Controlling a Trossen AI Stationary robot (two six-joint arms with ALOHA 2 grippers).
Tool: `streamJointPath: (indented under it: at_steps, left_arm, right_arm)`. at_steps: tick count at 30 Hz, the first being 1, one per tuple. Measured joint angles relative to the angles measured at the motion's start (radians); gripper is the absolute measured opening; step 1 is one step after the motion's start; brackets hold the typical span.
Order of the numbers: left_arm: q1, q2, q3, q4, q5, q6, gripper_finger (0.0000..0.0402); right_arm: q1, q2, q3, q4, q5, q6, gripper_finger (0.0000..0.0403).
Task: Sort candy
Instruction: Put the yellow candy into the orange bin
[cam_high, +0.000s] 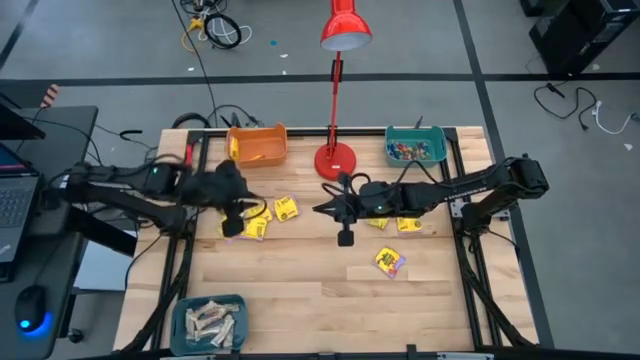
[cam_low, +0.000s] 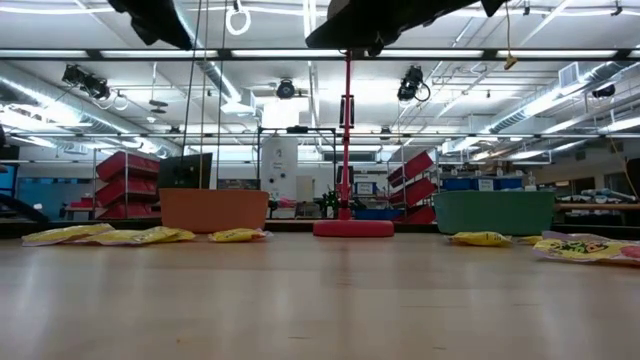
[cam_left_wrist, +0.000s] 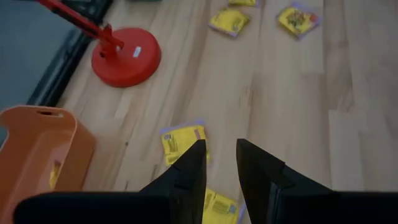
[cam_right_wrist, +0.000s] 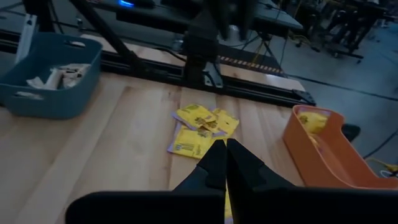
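Left gripper (cam_left_wrist: 219, 163) hangs parted and empty over the yellow square candy packets (cam_high: 256, 222) lying on the wooden worktop (cam_high: 300, 290), near the orange plastic bin (cam_high: 257, 145) (probably their destination). Right gripper (cam_right_wrist: 225, 155) is clenched shut, empty, idle mid-worktop.

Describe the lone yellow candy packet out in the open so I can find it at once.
Start from the red lamp base at the table's back edge and come toward the front, past the right claw. The yellow packet lies alone on bare wood. Unlike the other yellow packets, it sits apart from any cluster, nearest the front.
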Motion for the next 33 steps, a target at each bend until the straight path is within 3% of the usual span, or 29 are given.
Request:
streamJointPath:
  at_steps: [9, 17, 25, 33]
  left_arm:
    - [-0.289, -0.084, -0.158, 0.085, -0.306, -0.22, 0.009]
    - [-0.46, -0.085, -0.252, 0.307, -0.488, -0.22, 0.009]
    - [-0.535, -0.077, -0.265, 0.35, -0.585, -0.219, 0.009]
    - [-0.537, -0.074, -0.265, 0.348, -0.593, -0.219, 0.009]
  right_arm:
    - [-0.016, 0.0, 0.0, 0.03, 0.009, -0.047, 0.0]
    - [-0.016, 0.032, 0.001, 0.012, -0.081, -0.12, 0.0]
    - [0.04, 0.049, 0.0, -0.414, -0.127, 0.077, 0.0]
    - [0.118, 0.041, 0.0, -0.903, -0.165, 0.354, 0.0]
